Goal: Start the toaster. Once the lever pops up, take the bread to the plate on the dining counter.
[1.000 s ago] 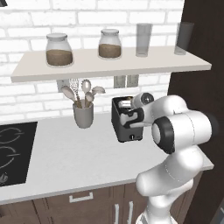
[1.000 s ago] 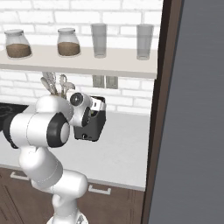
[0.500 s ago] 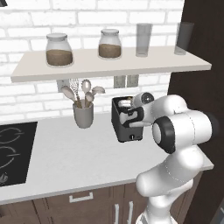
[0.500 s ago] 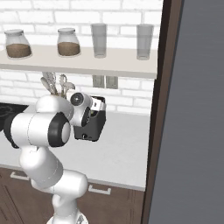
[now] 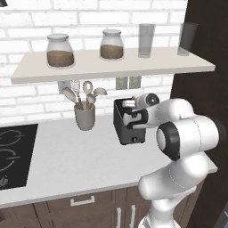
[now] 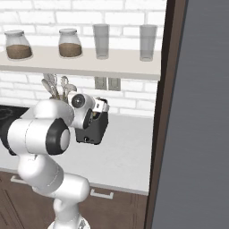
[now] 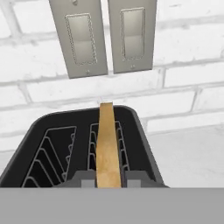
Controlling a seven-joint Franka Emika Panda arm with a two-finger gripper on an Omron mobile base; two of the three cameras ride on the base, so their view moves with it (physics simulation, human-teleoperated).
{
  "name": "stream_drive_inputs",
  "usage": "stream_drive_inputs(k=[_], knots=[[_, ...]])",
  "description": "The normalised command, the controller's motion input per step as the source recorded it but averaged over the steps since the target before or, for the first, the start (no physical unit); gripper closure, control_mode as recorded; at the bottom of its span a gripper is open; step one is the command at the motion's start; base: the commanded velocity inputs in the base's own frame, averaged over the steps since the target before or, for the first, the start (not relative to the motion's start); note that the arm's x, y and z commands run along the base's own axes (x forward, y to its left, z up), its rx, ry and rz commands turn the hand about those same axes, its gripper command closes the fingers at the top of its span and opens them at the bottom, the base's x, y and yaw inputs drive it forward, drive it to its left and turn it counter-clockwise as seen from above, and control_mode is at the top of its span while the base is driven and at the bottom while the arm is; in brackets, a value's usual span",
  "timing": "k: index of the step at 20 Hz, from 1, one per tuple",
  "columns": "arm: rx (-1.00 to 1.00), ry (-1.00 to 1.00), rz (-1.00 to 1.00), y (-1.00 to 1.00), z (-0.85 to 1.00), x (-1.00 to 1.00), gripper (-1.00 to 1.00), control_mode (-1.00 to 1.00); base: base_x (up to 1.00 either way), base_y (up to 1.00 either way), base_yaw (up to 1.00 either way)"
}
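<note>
In the left base view, the pincer [image 5: 130,108] is at the top of the toaster [image 5: 128,129], which stands on the counter [image 5: 67,156]; a utensil cup [image 5: 84,116] is to its left.

In the right base view, the pincer [image 6: 99,108] is over the toaster [image 6: 93,129].

In the hand view, the pincer [image 7: 108,178] is closed on the bread [image 7: 107,144], which stands upright in the right slot of the toaster [image 7: 144,144]. Two wall plates [image 7: 103,36] are beyond it.

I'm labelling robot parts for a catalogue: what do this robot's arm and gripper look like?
The arm is glossy white, built of thick rounded segments with dark grey round joint caps. A white wrist with a small round dark cap leads to the gripper, which is dark with a white block on top. No cables or markings show.
</note>
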Motion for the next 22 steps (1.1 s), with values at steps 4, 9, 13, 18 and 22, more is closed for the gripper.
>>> stream_drive_inputs(k=[4,9,13,18,22], knots=[[0.01,-0.02,-0.01,0.00,0.43,-0.15,1.00,-1.00,0.00,0.00,0.00],[0.02,-0.01,-0.01,0.00,0.44,-0.09,1.00,-1.00,0.00,0.00,0.00],[0.02,0.00,-0.01,0.00,0.35,-0.23,1.00,-1.00,0.00,0.00,0.00],[0.01,0.00,-0.03,0.00,0.34,-0.57,1.00,-1.00,0.00,0.00,0.00],[0.04,0.01,-0.03,0.00,0.48,-0.80,1.00,-1.00,0.00,0.00,0.00]])
